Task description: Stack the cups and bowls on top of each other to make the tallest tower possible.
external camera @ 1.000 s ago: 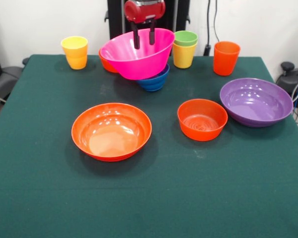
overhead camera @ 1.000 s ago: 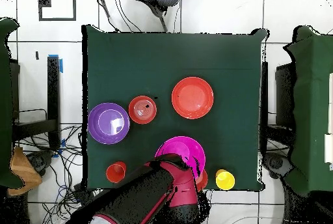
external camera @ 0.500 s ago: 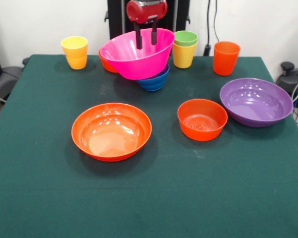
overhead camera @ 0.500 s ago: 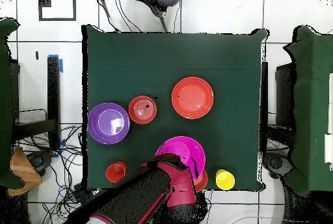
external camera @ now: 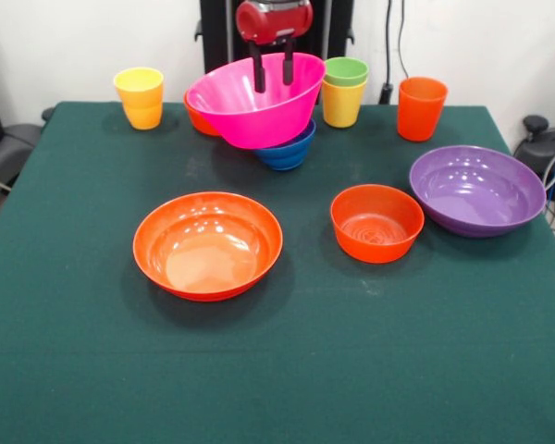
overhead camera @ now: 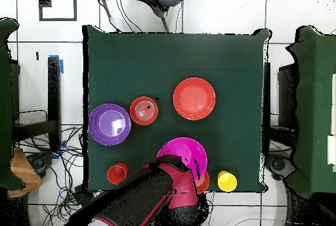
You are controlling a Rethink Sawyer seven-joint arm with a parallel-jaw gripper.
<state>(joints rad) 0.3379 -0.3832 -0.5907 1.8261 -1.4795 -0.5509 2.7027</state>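
Lots of stuff scattered on the green counter [external camera: 74,370]: wide orange bowl [external camera: 208,244] up front, small orange bowl [external camera: 376,222] beside the purple bowl [external camera: 477,190], tall orange cup [external camera: 421,108] and a yellow cup [external camera: 140,97] at the back. Green cup [external camera: 346,71] sits nested in another yellow cup [external camera: 342,104]. The pink bowl [external camera: 255,99] is tilted, resting on the blue bowl [external camera: 288,148], mostly hiding a second small orange bowl [external camera: 199,117]. The claw [external camera: 272,67] has its two prongs apart, both inside the pink bowl's rim. Overhead, the arm [overhead camera: 147,200] covers part of that area.
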